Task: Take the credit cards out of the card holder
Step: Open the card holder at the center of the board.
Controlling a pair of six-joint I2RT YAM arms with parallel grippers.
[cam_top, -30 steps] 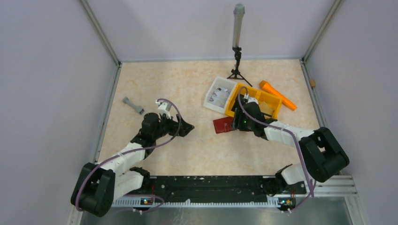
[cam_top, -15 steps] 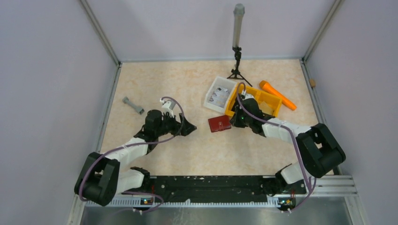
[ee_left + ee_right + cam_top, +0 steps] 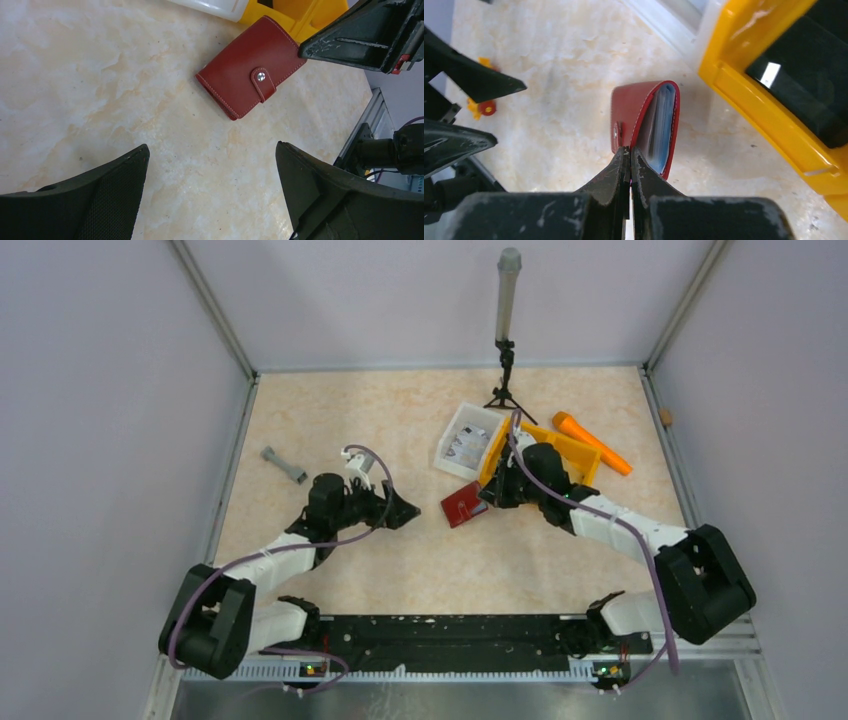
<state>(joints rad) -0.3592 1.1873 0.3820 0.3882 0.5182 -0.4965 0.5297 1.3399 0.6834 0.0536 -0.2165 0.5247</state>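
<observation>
- Grey dumbbell-shaped piece (image 3: 284,465) lies far left on the marbled table (image 3: 350,410), well apart from everything else
- left gripper (image 3: 212,149) hovers left of centre; its jaws stand wide apart and empty, pointing toward the card holder without touching it
- card holder (image 3: 463,504), dark red, is held up by the right gripper above the middle of the table, between the two grippers and just in front of the tray and bin; seen from the left wrist, its snap tab (image 3: 261,80) is fastened across the cover; seen from the right wrist, it appears edge-on with its open end toward the camera
- credit cards (image 3: 659,131) remain inside the holder; only their pale and bluish edges show between the red covers
- right gripper (image 3: 629,152) reaches in from the right; its jaws are pressed together on the near edge of the holder's front cover, pinching it close below the snap
- white tray (image 3: 452,436) stands just behind the holder; its contents are too small to tell
- yellow bin (image 3: 500,445) stands touching the tray's right side; the right arm partly covers it
- tripod (image 3: 507,390) with a grey cylinder stands at the back edge
- orange tool (image 3: 592,443) lies just right of the bin
</observation>
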